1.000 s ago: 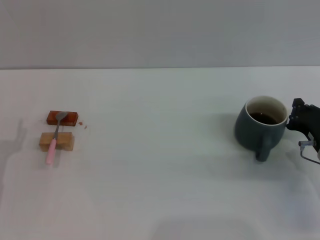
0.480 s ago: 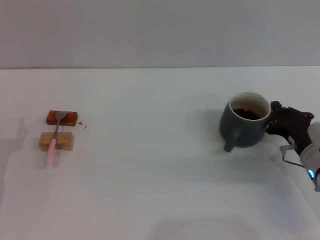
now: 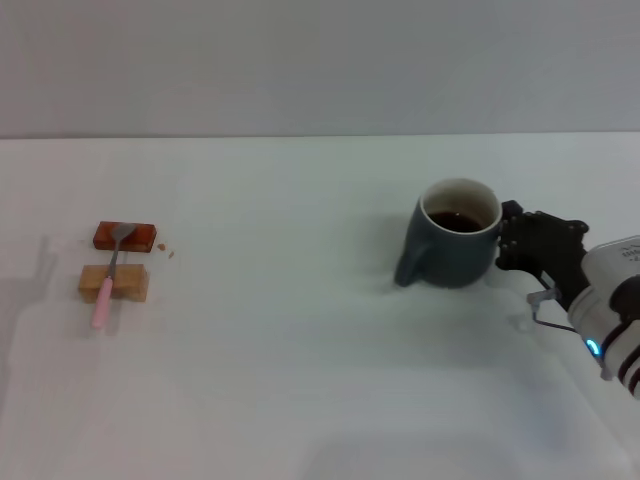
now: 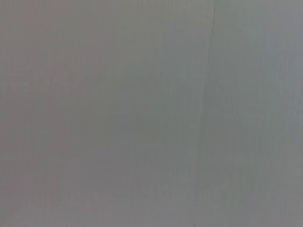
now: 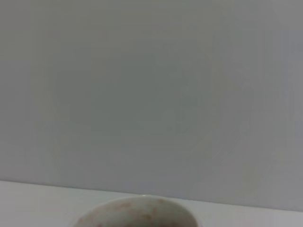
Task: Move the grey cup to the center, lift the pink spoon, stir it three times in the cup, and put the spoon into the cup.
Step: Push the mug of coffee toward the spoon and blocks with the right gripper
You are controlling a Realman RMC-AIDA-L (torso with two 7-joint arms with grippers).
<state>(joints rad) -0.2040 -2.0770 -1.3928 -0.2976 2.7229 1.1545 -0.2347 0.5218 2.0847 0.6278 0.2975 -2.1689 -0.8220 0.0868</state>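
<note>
The grey cup stands right of the table's middle in the head view, dark liquid inside, its handle pointing left. My right gripper is at the cup's right side, black fingers against the rim, shut on nothing. In the right wrist view, only a pale curve of the cup's rim shows at the edge. The pink spoon lies far left, its metal bowl on a reddish-brown block and its handle across a tan block. My left gripper is out of view.
The white table stretches between the cup and the spoon. A few reddish crumbs lie beside the blocks. A grey wall rises behind the table's far edge.
My right gripper has pushed the cup leftward toward the table's middle. The cup has turned, its handle swinging from the front around to the left. The spoon has not moved.
</note>
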